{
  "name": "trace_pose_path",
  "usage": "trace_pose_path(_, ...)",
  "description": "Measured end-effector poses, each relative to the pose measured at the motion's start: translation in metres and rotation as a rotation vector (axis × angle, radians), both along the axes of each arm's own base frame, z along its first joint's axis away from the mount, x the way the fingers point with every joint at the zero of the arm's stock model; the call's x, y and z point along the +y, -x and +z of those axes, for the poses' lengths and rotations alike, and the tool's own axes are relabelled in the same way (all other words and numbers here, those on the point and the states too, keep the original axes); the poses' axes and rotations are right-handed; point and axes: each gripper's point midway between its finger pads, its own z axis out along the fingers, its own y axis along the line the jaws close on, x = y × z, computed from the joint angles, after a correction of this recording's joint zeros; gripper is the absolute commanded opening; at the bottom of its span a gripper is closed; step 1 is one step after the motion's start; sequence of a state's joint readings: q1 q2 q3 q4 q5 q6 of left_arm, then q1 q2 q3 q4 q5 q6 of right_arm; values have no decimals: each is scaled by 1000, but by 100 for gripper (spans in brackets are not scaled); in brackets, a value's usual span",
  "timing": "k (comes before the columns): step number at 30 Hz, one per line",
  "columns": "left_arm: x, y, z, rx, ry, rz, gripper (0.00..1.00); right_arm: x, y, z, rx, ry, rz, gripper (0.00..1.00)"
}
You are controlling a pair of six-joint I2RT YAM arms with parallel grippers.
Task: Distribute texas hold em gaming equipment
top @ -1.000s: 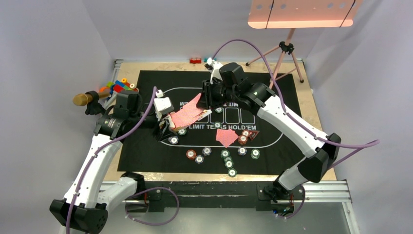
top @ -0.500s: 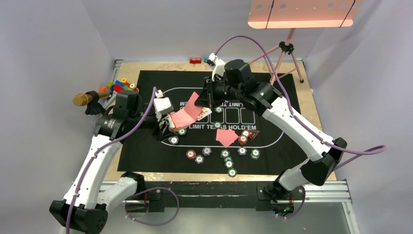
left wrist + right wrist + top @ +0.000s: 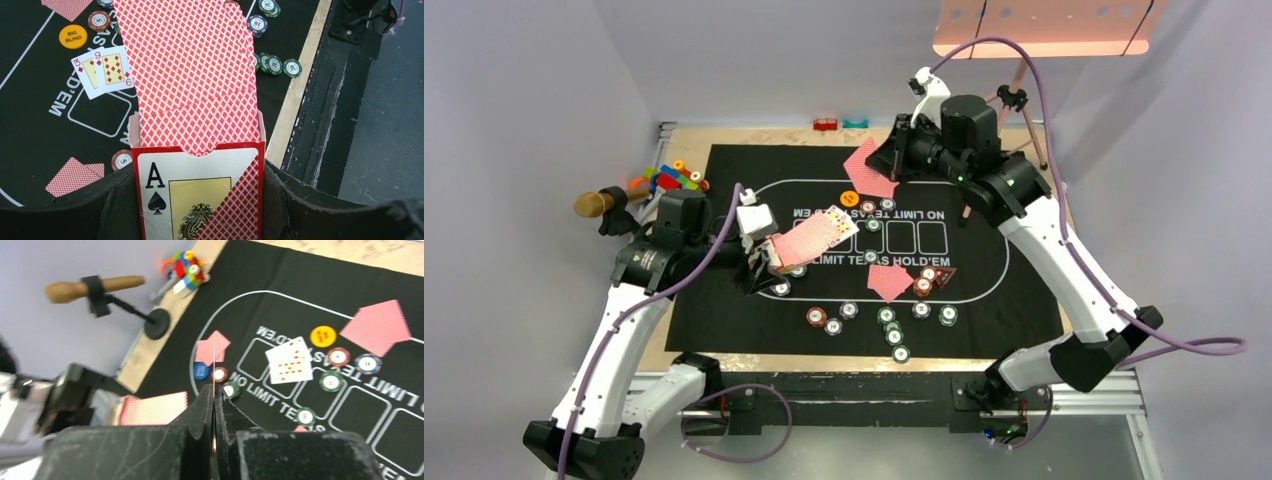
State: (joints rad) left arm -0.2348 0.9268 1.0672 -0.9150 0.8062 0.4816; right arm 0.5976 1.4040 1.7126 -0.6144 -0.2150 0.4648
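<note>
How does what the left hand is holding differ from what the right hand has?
The left hand clamps a card box with cards sticking out; the right hand pinches one single card. The left hand's fingers stand apart around the box; the right hand's nearly meet on the card's edge. Both hold red-backed cards.

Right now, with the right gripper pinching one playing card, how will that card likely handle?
Probably thin and very light: in the right wrist view the card shows only as a hairline in the shut right gripper. That line looks straight, so it likely holds shape unsupported, yet should flex if pushed. It might slip from so small a pinch.
</note>
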Motion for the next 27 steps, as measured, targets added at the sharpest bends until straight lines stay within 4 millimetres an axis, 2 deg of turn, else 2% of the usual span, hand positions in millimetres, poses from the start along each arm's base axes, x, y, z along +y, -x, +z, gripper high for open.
trace_pose_path(3, 1, 6, 1, 0, 1, -2, 0, -6, -20, -16, -13, 71, -79, 0)
trace_pose_path(5, 2, 10, 2, 2, 2, -4, 0, -7, -39, -37, 0, 134, -128, 0)
trace_pose_path(7, 3, 14, 2, 4, -1, -8, 0, -5, -57, -67, 24, 213, -171, 0)
trace_pose_path(11, 4, 21, 2, 16, -1, -13, 0, -1, -89, -138, 59, 445, -256, 0)
trace_pose_path(14, 4, 26, 0, 34, -3, -16, 0, 13, -100, -187, 52, 635, -280, 0)
trace_pose_path(16, 5, 28, -1, 43, -3, -18, 0, 19, -104, -209, 38, 732, -290, 0)
trace_pose_path(20, 5, 35, -1, 57, -2, -22, 0, 23, -108, -233, 10, 852, -304, 0)
trace_pose_path(27, 7, 49, 3, 57, 6, -30, 0, 18, -114, -254, -16, 958, -343, 0)
